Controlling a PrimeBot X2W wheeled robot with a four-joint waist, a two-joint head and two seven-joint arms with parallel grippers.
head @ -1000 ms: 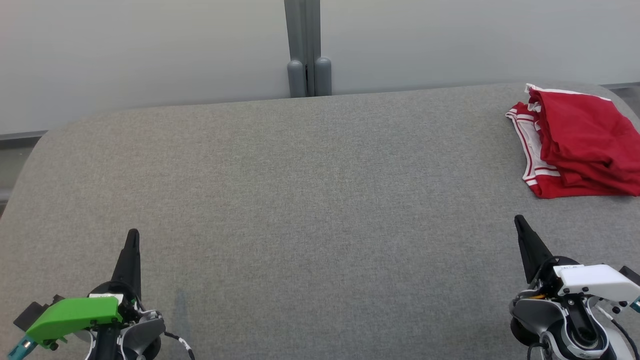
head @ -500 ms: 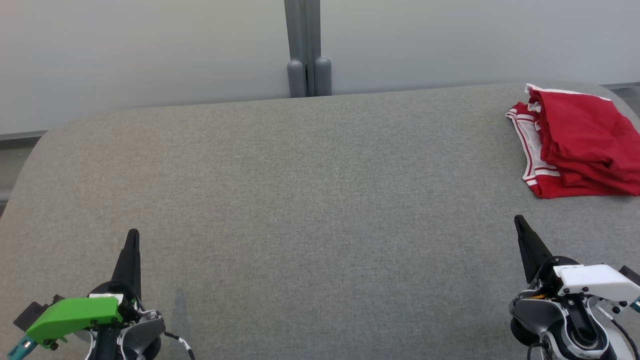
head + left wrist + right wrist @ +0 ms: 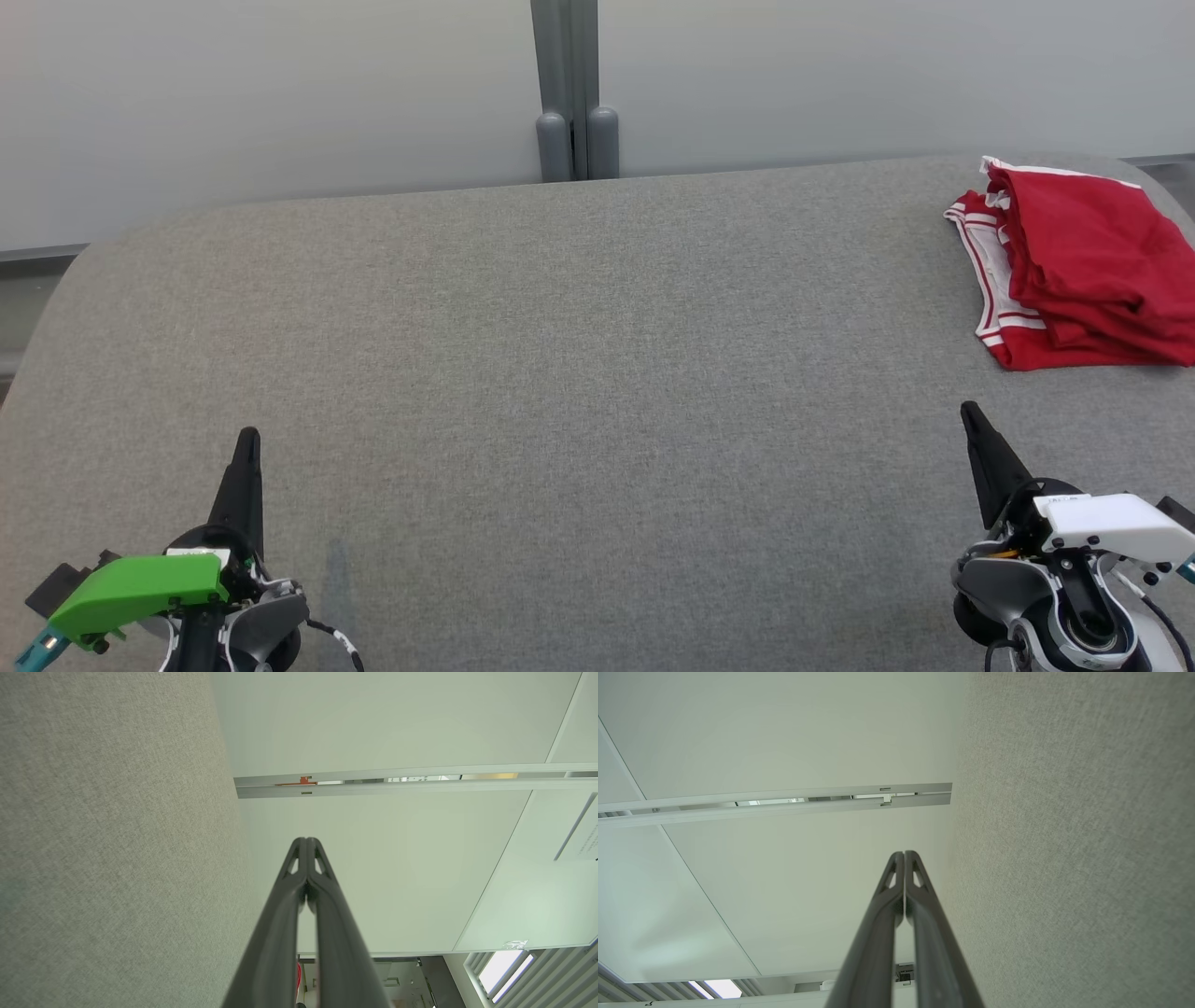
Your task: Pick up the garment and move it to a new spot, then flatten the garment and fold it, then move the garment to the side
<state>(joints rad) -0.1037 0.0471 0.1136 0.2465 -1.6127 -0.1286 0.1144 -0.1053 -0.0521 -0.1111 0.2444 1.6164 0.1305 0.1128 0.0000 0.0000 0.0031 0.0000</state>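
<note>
While both arms sit low at my near edge, I can read the left gripper [image 3: 247, 439] at the lower left of the head view. It sits in front of its green cover [image 3: 131, 586], with its two dark fingers pressed together into a single point and nothing between them. The left wrist view agrees: the tips meet, with only a thin slit lower down between the shafts. The right gripper [image 3: 969, 411] sits at the lower right ahead of a white cover [image 3: 1111, 523]. It leans a little toward the left, and its fingers are likewise closed tip to tip on nothing. Both point out over the grey fabric table [image 3: 597, 336]; neither one touches the cloth, and both hang clear above it. Farther out, at the table's far right corner, lies the garment [image 3: 1088, 266], red with white striped trim along its left side. It is folded into a slightly rumpled stack, and its right side is cut off by the picture's edge. It lies a short way beyond the right gripper and much farther from the left one. Past the table's rounded far edge stands a pale wall [image 3: 280, 93], split by a grey post [image 3: 565, 65] with two rounded caps at its foot.
</note>
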